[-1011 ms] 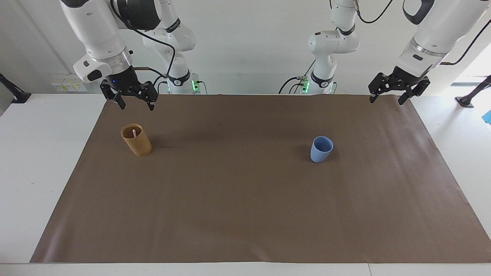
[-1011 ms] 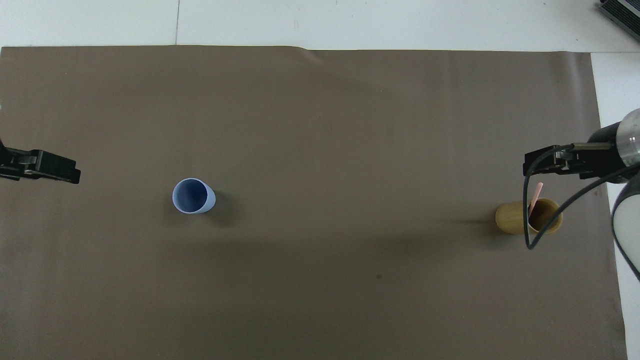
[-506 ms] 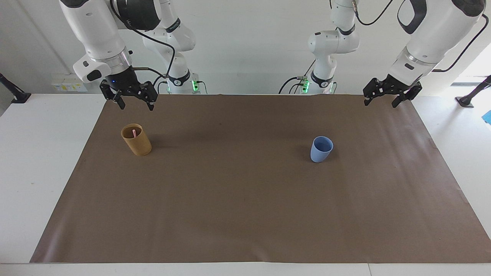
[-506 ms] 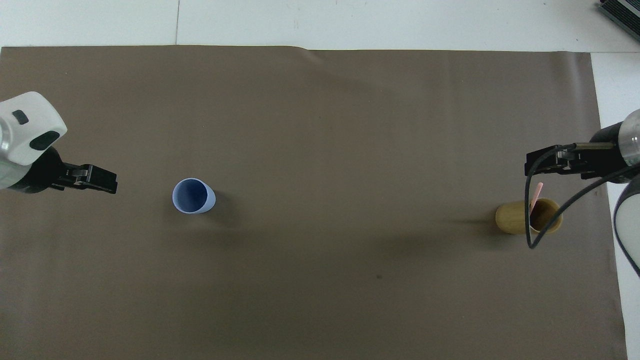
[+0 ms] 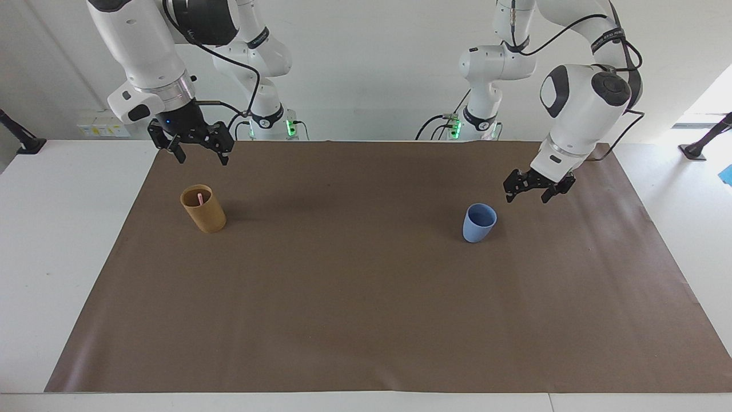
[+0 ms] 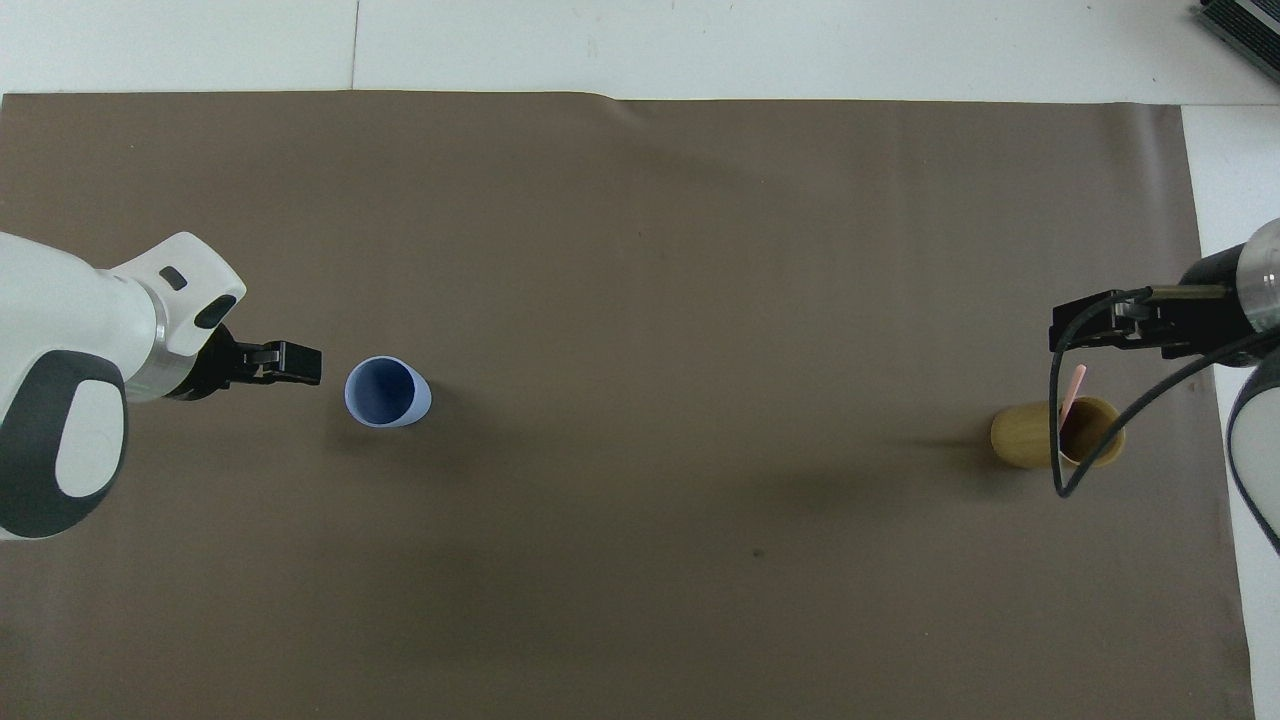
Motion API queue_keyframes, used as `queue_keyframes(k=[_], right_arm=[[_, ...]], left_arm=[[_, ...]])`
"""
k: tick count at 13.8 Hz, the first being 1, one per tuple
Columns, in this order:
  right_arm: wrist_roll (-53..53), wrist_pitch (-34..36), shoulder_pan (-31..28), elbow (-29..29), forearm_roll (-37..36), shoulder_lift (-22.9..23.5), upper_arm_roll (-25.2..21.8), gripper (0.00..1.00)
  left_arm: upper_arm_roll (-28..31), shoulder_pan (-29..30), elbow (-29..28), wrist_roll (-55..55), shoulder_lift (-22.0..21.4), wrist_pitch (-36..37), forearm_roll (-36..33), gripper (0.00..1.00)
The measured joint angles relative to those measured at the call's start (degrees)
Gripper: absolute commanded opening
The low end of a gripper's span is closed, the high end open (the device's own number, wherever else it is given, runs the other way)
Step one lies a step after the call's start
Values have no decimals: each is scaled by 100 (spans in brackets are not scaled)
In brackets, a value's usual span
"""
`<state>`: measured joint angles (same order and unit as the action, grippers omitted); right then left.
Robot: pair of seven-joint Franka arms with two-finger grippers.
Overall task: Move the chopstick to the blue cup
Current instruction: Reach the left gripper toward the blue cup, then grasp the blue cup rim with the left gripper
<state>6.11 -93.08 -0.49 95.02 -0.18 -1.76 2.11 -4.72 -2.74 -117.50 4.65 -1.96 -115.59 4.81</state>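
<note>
1. Currently the blue cup [image 5: 479,223] is standing upright on the brown mat [image 5: 366,297], toward the left arm's end of the table, with nothing showing inside it in the overhead view.
2. A pale-pink chopstick [image 5: 200,199] is leaning inside the tan cup [image 5: 203,208], which is standing toward the right arm's end, well apart from the blue cup [image 6: 386,392].
3. The chopstick [image 6: 1071,393] tip is poking just above the tan cup's [image 6: 1058,434] rim.
4. The left gripper [image 5: 531,195] is hanging just beside the blue cup, not touching it, with its fingers spread apart and nothing between them.
5. The right gripper [image 5: 197,155] is hanging over the mat near the tan cup, above rim level, fingers parted wide and gripping nothing.
</note>
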Motion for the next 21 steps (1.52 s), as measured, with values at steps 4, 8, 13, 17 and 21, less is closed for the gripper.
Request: queue_keyframes(k=[4,8,13,17,21], right_arm=[[0,0,-3,2,0,0,-3,100],[0,0,-4,2,0,-2,-4,100],[0,0,-5,7,0,-2,-5,100],[0,0,-7,8,0,-2,-5,100],[0,0,-8,10,0,-2,-5,100]], left_arm=[[-4,-205,-201,431,387,-533,12,100],[-5,-345,-450,564,545,-858,13,100],[-4,-404,-751,584,555,-984,14,0],[-7,-486,-721,640,564,-1106,14,0],[-3,-601,-341,565,703,-1137,-643,0]])
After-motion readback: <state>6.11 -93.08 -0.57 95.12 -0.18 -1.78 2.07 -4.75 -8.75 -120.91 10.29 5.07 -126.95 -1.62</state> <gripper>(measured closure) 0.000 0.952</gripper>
